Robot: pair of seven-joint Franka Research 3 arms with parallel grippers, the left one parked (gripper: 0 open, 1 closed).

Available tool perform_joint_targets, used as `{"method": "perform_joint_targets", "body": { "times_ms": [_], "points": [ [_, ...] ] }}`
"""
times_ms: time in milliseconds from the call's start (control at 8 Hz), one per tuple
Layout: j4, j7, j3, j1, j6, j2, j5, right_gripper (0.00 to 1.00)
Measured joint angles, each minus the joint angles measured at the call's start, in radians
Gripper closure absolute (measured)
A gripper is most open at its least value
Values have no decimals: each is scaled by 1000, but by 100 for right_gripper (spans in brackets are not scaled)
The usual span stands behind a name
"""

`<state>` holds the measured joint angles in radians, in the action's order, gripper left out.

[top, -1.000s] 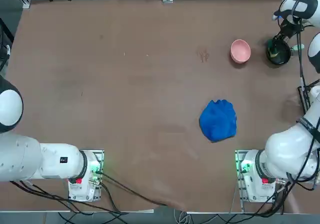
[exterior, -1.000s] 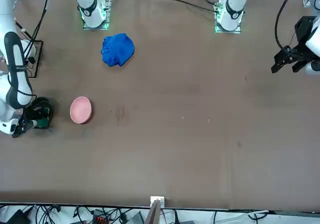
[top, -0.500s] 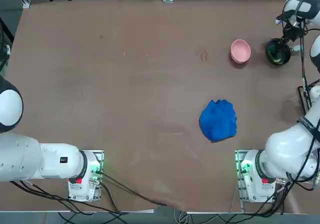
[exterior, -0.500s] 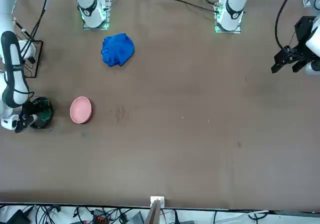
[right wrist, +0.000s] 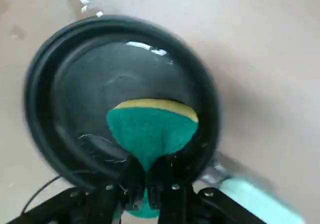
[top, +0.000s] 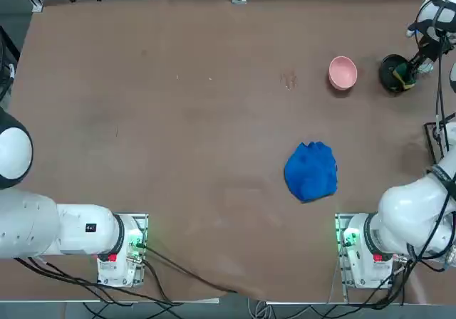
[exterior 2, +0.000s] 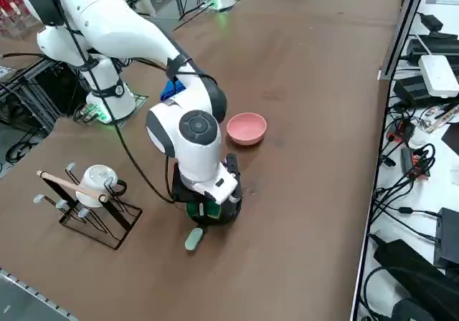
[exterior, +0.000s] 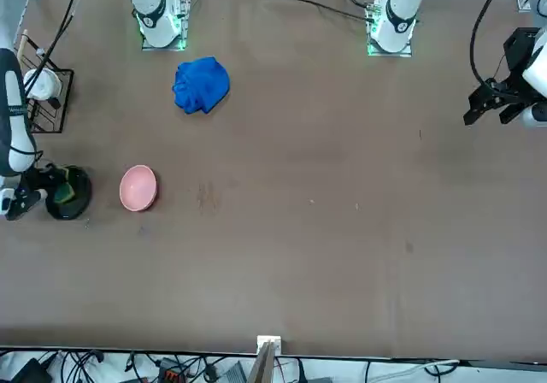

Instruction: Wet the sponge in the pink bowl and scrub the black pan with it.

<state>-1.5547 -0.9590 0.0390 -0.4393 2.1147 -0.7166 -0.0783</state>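
Observation:
The black pan (right wrist: 120, 84) stands near the table's right edge, its pale green handle (right wrist: 250, 196) pointing outward. My right gripper (right wrist: 150, 181) is shut on the waist of the green and yellow sponge (right wrist: 152, 126), which rests inside the pan. From above, the sponge (top: 401, 74) shows in the right part of the pan (top: 390, 73), with the gripper (top: 409, 68) tilted in from the right. The pink bowl (top: 343, 72) sits just left of the pan, apart from it. In the right side view the wrist hides most of the pan (exterior 2: 228, 213).
A crumpled blue cloth (top: 311, 171) lies on the table between the bowl and my right arm's base. A wire rack holding a white mug (exterior 2: 90, 195) stands at the right table edge, close to the pan. The pan handle (exterior 2: 193, 238) sticks out toward that edge.
My right wrist has swung outward toward the table's right edge, uncovering the pan from above. The sponge has slid with the gripper across the pan's inside. Bowl and cloth are unmoved.

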Motion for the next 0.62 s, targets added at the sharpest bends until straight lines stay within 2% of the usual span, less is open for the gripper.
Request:
{"method": "perform_joint_targets", "body": {
  "times_ms": [250, 625],
  "points": [
    [0, 18, -5, 2, 89, -18, -1, 93],
    [1, 125, -13, 53, 124, -22, -2, 93]
  ]
}}
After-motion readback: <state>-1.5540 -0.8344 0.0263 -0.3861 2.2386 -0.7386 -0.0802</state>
